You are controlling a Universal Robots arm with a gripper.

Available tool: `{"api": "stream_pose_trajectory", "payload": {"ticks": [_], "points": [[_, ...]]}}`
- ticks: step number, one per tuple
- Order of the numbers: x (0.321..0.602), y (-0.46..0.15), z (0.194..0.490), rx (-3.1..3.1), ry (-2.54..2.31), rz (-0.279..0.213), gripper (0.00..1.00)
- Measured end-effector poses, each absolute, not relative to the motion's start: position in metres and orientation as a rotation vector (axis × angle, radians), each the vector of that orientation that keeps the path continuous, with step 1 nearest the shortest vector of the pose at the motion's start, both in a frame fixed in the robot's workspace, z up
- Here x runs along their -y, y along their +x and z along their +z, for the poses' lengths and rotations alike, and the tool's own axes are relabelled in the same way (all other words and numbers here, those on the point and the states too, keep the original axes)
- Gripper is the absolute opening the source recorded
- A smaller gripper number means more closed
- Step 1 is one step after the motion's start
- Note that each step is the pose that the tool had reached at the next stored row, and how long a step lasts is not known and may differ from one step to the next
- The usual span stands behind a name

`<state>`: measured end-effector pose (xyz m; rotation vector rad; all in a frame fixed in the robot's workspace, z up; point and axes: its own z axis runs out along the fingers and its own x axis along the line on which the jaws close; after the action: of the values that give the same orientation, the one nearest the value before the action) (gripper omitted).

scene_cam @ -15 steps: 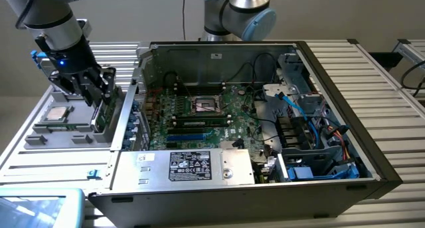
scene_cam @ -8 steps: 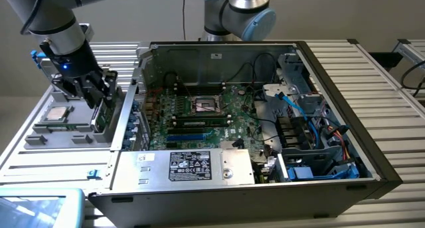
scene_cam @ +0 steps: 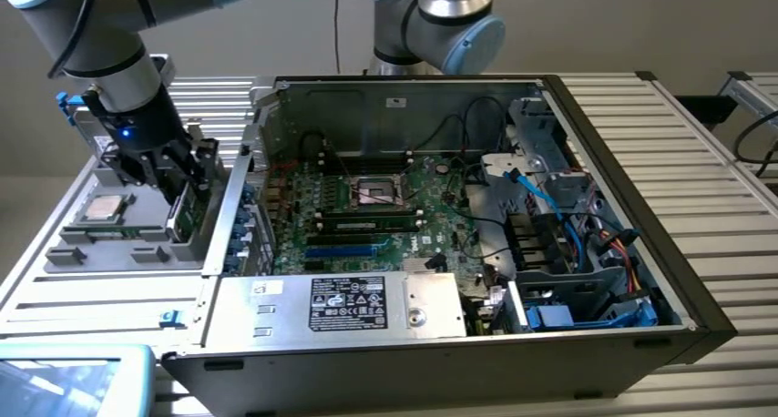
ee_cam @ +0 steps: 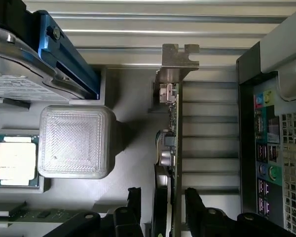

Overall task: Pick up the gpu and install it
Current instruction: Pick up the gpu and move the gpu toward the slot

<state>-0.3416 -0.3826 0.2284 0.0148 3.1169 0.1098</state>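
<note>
Between the jaws, the gpu [ee_cam: 173, 123] stands on its edge in a grey holder tray [scene_cam: 122, 249], outside the computer. Its silver end bracket [ee_cam: 180, 59] is at the end far from the jaws. The jaws are released: one finger is on each side of the card, and a narrow gap shows on both sides, so nothing is clamped. On one side of the jaws, just beside the tray, is the open computer case [scene_cam: 614, 280] with its motherboard [scene_cam: 364, 194] exposed. On the other side of the jaws, in the same tray, lie a white ribbed block [ee_cam: 74, 140] and a processor chip [ee_cam: 15, 160]. Tray and case rest on a slatted metal bench [scene_cam: 711, 153].
</note>
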Motion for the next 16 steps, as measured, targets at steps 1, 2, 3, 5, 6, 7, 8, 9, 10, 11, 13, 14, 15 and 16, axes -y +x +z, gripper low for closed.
{"api": "stream_pose_trajectory", "payload": {"ticks": [1,2,3,5,6,7,8,9,10,11,13,14,15,16], "points": [[0.3819,-0.3416,0.2274,-3.117,0.015,0.11,0.49],[0.3808,-0.3416,0.2266,-3.117,0.015,0.11,0.49],[0.3794,-0.3415,0.2259,-3.117,0.015,0.11,0.49],[0.3781,-0.3415,0.2248,-3.117,0.015,0.11,0.49],[0.3781,-0.3415,0.2244,-3.117,0.015,0.11,0.49],[0.378,-0.3415,0.2238,-3.117,0.015,0.11,0.49],[0.378,-0.3415,0.2232,-3.117,0.015,0.11,0.49],[0.378,-0.3415,0.2227,-3.117,0.015,0.11,0.49],[0.378,-0.3416,0.2224,-3.117,0.015,0.11,0.49],[0.378,-0.3416,0.2221,-3.117,0.015,0.11,0.49],[0.378,-0.3415,0.2215,-3.117,0.015,0.11,0.49],[0.378,-0.3415,0.2214,-3.117,0.015,0.11,0.49],[0.378,-0.3415,0.2213,-3.117,0.015,0.11,0.47],[0.378,-0.3415,0.2213,-3.117,0.015,0.11,0.41]]}}
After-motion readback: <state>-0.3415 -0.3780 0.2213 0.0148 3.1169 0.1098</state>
